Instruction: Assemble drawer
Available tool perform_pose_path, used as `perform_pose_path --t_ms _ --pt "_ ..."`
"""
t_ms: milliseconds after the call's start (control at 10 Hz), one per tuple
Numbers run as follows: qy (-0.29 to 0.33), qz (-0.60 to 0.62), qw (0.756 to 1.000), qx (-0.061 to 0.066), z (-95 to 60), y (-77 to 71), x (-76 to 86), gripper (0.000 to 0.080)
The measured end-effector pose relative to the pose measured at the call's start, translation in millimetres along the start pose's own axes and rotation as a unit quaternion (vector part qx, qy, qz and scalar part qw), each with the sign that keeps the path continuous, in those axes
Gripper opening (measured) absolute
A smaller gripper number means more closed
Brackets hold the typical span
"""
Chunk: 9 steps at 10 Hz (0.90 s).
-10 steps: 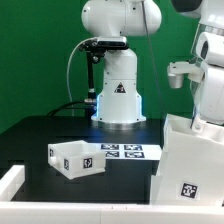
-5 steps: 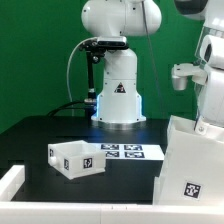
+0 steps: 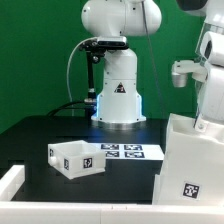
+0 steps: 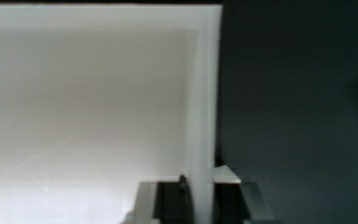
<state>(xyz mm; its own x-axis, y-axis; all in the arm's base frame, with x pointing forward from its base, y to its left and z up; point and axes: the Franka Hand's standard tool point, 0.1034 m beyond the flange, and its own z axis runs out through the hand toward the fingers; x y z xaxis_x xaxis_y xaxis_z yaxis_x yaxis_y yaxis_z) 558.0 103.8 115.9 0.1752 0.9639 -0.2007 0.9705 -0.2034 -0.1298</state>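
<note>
The drawer [image 3: 75,157], a small white open-top box with tag markers, stands on the black table at the exterior view's left, far from the arm. A large tall white box [image 3: 190,160] with a tag marker stands at the exterior view's right. The arm reaches down onto its top edge, and there the fingertips are hidden. In the wrist view my gripper [image 4: 202,196] straddles the thin upright wall [image 4: 204,100] of the large box. One dark finger [image 4: 163,202] is on each side, closed against it. The box's white inside [image 4: 87,100] fills the left part of that view.
The marker board [image 3: 130,152] lies flat between the drawer and the large box. The robot's white base [image 3: 118,92] stands behind it, with a cable on the exterior view's left. A white rim [image 3: 12,182] runs along the front left of the table.
The arm's upper part at the exterior view's right has shifted slightly to the right. The drawer has not visibly moved, but the large box has shifted slightly to the right.
</note>
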Motion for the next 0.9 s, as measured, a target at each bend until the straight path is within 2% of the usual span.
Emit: perform_pose_path --t_ms 400,800,900 --pt "0.005 0.005 1.0 0.004 1.8 3.3 -11.3 0.0038" --pt "0.003 0.005 1.0 0.006 3.9 3.0 -12.4 0.0038" --pt "0.008 -0.024 1.0 0.007 10.5 1.4 -13.3 0.0038"
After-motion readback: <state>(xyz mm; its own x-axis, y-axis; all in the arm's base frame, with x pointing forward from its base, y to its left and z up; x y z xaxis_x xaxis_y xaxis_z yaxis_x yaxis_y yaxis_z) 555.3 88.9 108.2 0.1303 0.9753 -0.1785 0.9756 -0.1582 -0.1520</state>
